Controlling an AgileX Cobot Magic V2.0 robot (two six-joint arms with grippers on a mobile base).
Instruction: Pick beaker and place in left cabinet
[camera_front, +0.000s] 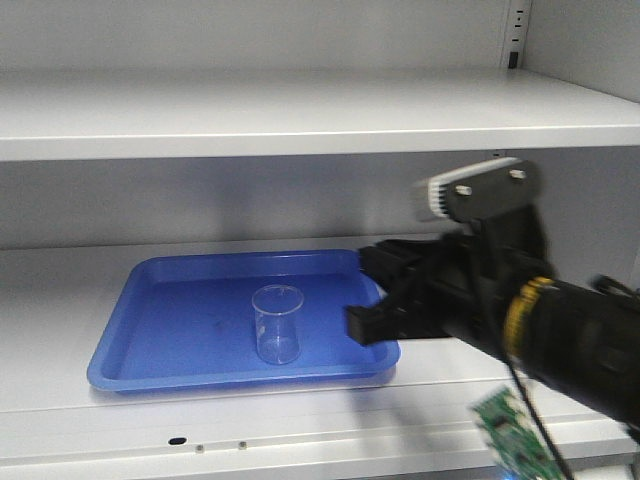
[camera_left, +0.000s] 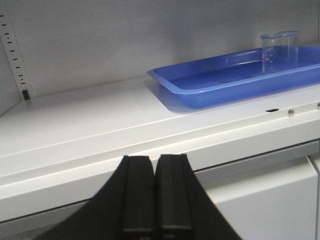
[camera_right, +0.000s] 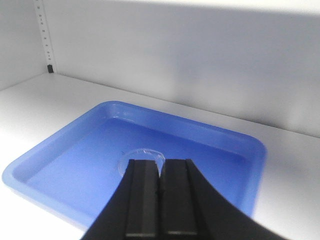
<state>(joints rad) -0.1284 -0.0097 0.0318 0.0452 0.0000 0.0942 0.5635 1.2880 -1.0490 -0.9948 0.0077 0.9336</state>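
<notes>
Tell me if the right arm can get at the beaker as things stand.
Probably yes. The beaker stands upright and alone in the blue tray, the right gripper is just beside it, nothing between. Its jaws look shut, so they must open first.

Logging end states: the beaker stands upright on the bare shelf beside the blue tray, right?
Not quite. The beaker stands upright inside the blue tray, not beside it on the shelf. The front-facing view shows it.

soft, even, cool light throughout; front view slightly blurred, the arm (camera_front: 540, 320) smeared; faint shadows.
</notes>
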